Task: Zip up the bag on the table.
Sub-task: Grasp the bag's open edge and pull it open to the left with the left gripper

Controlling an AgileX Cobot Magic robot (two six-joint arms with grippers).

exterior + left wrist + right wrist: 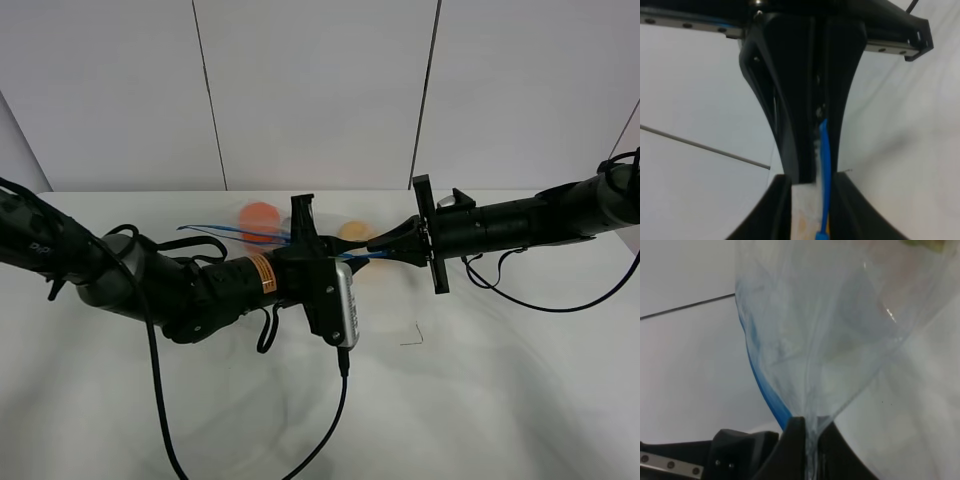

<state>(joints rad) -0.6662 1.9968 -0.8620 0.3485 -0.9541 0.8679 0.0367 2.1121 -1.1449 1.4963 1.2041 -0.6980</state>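
- While both arms are meeting over the far middle of the tabletop [500, 400], I'm seeing the bag [262, 228] sitting between them, fruit [352, 232] showing through it.
- My left gripper [816, 169] is pinching the blue zipper strip [824, 147], jaws narrowed right down onto it.
- My right gripper [809, 426] is clamping the bag's clear plastic beside that strip.
- Both grippers are working just beside each other.
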